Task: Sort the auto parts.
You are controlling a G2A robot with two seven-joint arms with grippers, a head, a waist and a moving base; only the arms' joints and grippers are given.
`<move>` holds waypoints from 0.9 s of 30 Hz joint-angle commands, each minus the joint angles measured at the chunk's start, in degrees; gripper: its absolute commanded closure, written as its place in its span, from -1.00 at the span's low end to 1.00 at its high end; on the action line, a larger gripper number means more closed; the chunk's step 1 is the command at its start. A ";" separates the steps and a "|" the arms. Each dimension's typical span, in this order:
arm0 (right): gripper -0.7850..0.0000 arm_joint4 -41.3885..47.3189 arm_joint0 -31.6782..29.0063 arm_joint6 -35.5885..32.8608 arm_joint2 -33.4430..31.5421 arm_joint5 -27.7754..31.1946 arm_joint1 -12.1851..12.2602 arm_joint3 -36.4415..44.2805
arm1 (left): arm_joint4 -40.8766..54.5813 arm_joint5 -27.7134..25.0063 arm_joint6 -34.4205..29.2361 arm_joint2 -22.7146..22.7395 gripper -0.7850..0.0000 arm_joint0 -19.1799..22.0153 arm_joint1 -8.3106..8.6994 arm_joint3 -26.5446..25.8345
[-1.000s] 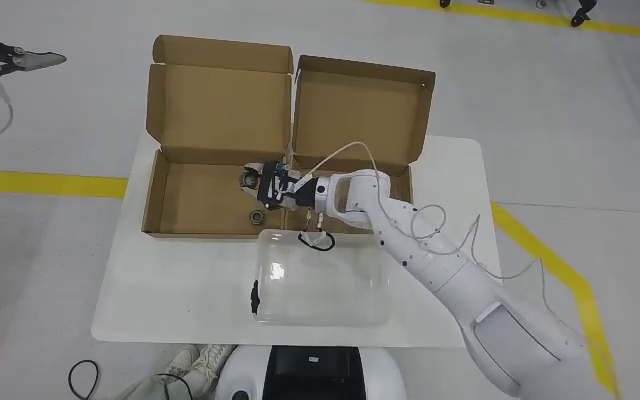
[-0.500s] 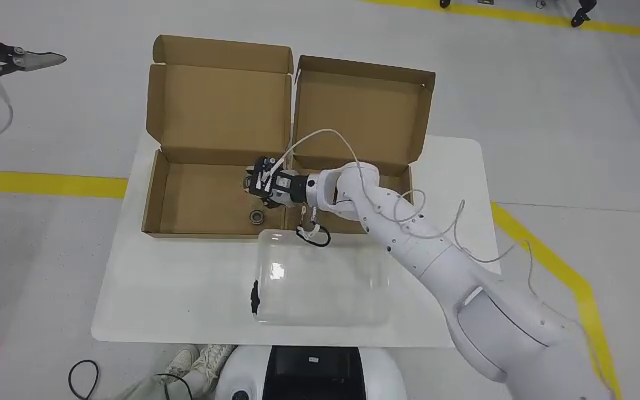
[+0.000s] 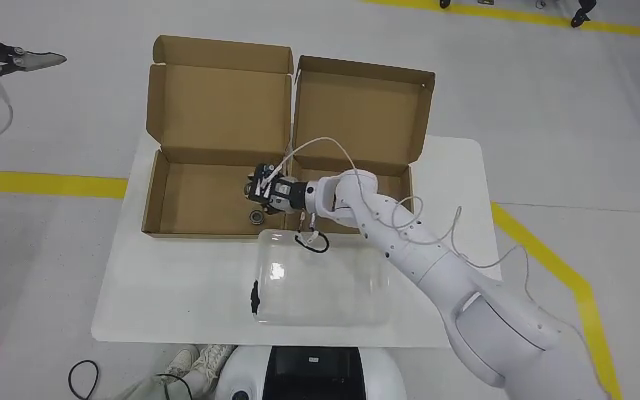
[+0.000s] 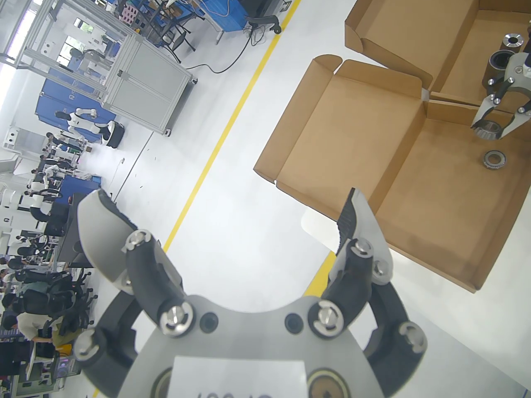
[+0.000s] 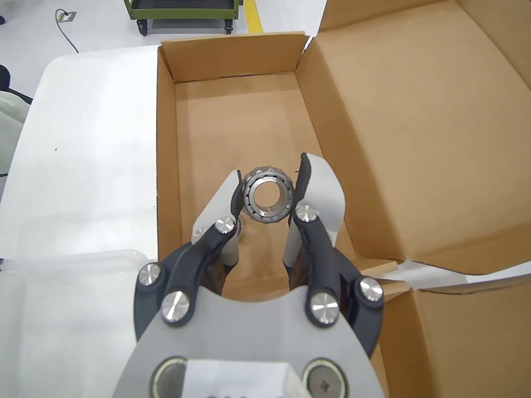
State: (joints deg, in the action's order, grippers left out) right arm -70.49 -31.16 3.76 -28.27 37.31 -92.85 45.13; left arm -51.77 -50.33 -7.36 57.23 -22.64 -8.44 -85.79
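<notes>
My right gripper is shut on a metal bearing ring and holds it well above the floor of the left cardboard box. From above, the right gripper sits near that box's right end. A second bearing lies flat on the box floor close by, and is also seen as bearing under the held one. Dark cylindrical parts stand in the right box. My left gripper hangs open and empty, high off the table's far left.
Both boxes have their lids folded back towards the far side. A clear plastic container with a black clasp stands on the white table in front of the boxes. The right arm's cable loops over the right box.
The right gripper has shifted slightly left over the left box with the bearing in it, and the arm has changed its bend. The left arm shows no change.
</notes>
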 commanded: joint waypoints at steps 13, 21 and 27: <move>1.00 1.85 1.27 -7.89 0.71 -2.72 -3.55 -5.11 | 0.00 0.00 0.00 0.00 -1.00 0.00 0.00 0.00; 1.00 2.77 2.67 -8.57 1.49 -3.07 -6.27 -10.30 | 0.00 0.00 0.00 0.00 -1.00 0.00 0.00 0.00; 0.65 2.97 3.50 -7.87 1.63 -3.01 -7.83 -13.98 | 0.00 0.00 0.00 0.00 -1.00 0.00 0.00 0.00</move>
State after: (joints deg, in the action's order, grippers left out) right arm -67.54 -27.77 -4.23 -26.65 34.22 -100.48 31.67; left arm -51.77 -50.33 -7.36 57.23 -22.64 -8.44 -85.79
